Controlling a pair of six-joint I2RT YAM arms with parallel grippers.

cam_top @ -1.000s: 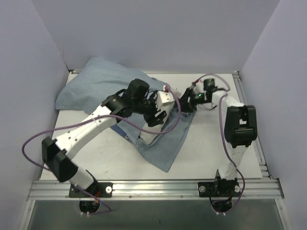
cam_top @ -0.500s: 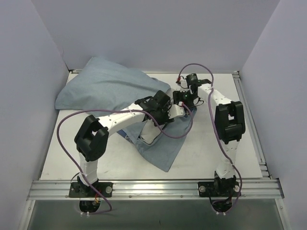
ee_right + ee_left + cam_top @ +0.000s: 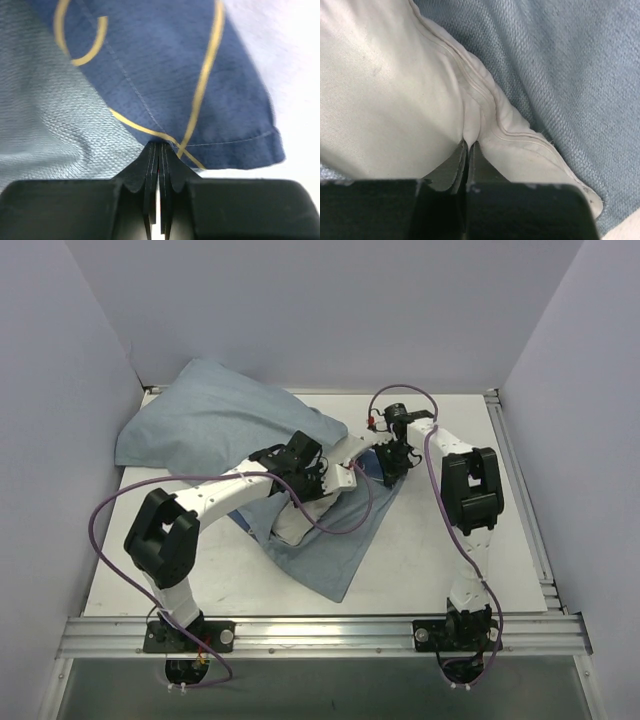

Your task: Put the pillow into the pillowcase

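White table (image 3: pixel 440 560): wrinkled jeans (image 3: pixel 385 85) seemingly partway inside out.

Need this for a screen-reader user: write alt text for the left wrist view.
Close-up: the left gripper has its jaws shut on a fold of the white pocket lining. Grey-blue denim fabric fills the right side.

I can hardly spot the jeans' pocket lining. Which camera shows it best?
The left wrist view: the white pocket lining fills much of it, its seam pinched in the left hand. The top view shows just a small white bit of it; the right wrist view shows only the denim.
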